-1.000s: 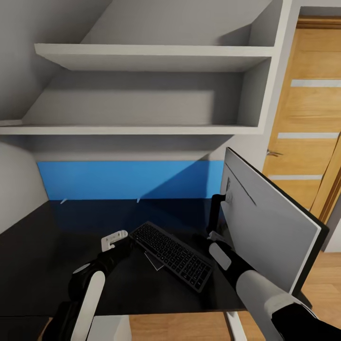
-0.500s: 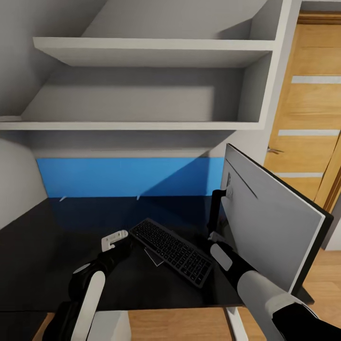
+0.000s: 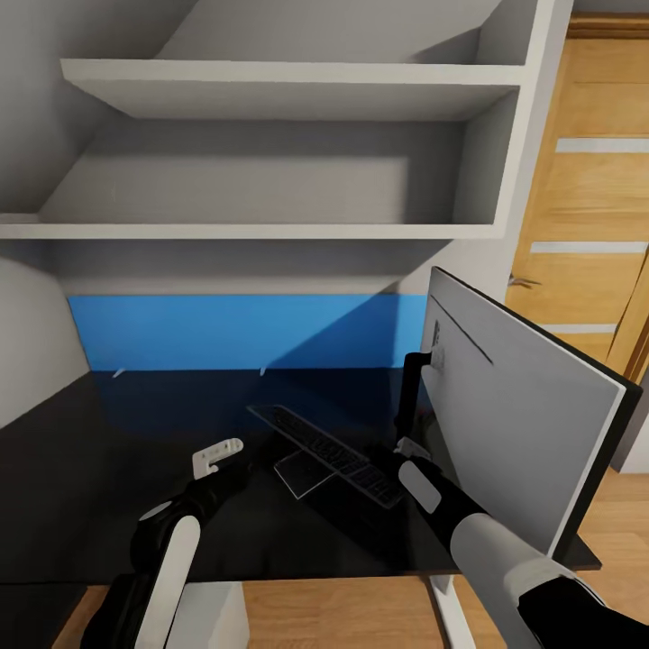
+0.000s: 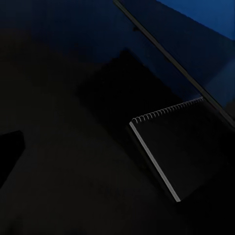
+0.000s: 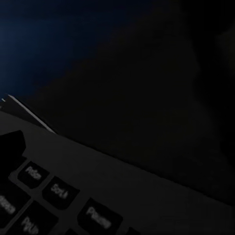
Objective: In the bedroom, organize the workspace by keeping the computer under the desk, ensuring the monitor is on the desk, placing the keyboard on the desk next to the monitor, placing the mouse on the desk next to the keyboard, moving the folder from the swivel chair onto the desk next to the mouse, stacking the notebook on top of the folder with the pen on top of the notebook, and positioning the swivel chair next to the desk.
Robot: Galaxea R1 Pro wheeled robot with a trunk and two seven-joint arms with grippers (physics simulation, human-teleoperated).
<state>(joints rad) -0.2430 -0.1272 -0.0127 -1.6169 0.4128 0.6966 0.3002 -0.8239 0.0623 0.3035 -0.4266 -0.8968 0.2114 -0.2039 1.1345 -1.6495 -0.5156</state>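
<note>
The slim dark-keyed keyboard (image 3: 326, 453) hangs tilted above the glossy black table (image 3: 108, 469), its end seemingly pinched by the right gripper (image 3: 403, 451); it looks light and stiff. The left gripper (image 3: 216, 457) hovers, spread unclear.

Two arms are seen in the head view, both built alike. The left arm (image 3: 167, 559) is clad in a glossy white shell along the forearm, capped by black rounded joint housings at the elbow and wrist. Beyond the black wrist, the left gripper (image 3: 219, 455) is shown as a white, blocky piece with a small dark hole in its side. The right arm (image 3: 482, 550) is finished in the same way: a white tapered forearm, a black upper segment at the frame's corner, and a black wrist carrying an oval white panel. Just ahead of that panel, a small white part of the right gripper (image 3: 410, 446) is glimpsed.
</note>
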